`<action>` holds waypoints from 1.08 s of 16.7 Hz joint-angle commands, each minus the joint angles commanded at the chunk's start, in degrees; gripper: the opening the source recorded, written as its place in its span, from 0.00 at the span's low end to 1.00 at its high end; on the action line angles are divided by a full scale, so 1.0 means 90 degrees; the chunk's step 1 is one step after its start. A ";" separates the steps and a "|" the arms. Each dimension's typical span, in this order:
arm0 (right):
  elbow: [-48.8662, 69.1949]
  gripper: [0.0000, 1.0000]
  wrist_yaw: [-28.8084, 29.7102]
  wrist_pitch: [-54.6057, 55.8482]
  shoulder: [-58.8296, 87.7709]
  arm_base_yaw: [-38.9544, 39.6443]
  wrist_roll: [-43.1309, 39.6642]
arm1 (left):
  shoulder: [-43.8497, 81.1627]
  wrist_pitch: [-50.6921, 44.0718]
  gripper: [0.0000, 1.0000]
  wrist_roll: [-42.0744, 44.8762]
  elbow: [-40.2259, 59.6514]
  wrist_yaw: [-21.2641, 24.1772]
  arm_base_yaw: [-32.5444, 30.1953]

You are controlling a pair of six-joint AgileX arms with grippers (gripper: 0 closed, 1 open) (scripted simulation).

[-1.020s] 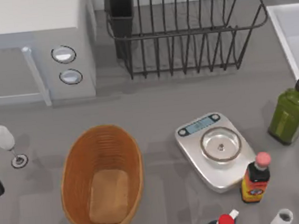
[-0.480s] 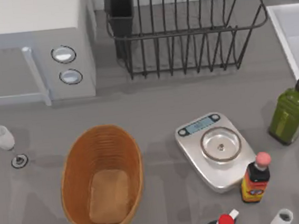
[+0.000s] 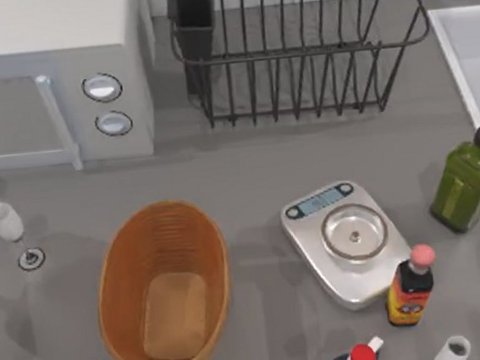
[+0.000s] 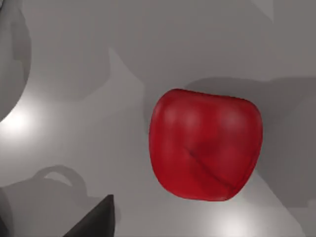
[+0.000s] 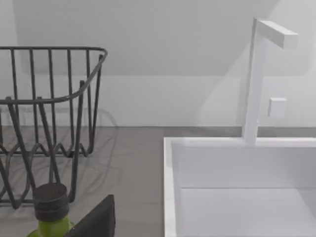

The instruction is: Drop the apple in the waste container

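Apple [image 4: 205, 144] lying on the grey bench under the left wrist camera — finger state impossible to tell; waste container [image 3: 117, 268] near the bench's front edge.

The apple [image 4: 206, 144] has a glossy, smooth red skin, lying on the matt grey counter [image 3: 246, 158]. The waste container [image 3: 164, 286] looks like ribbed woven wicker with a plain tan base. Right of it, the scale [image 3: 348, 242] is brushed metal; behind, the rack [image 3: 295, 47] is thin black wire.
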 joint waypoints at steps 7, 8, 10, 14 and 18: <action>0.0000 1.00 0.0000 0.0000 0.0000 0.0000 0.0000 | 0.1459 -0.0710 1.00 0.0676 0.1088 0.0169 0.0231; 0.0000 1.00 0.0000 0.0000 0.0000 0.0000 0.0000 | 0.1459 -0.0710 1.00 0.0676 0.1088 0.0169 0.0231; 0.0000 1.00 0.0000 0.0000 0.0000 0.0000 0.0000 | 0.1459 -0.0710 1.00 0.0676 0.1088 0.0169 0.0231; 0.0000 1.00 0.0000 0.0000 0.0000 0.0000 0.0000 | 0.1427 -0.0526 1.00 0.0638 0.0869 0.0161 0.0203; 0.0000 1.00 0.0000 0.0000 0.0000 0.0000 0.0000 | 0.1601 0.0290 1.00 0.0584 0.0206 0.0162 0.0150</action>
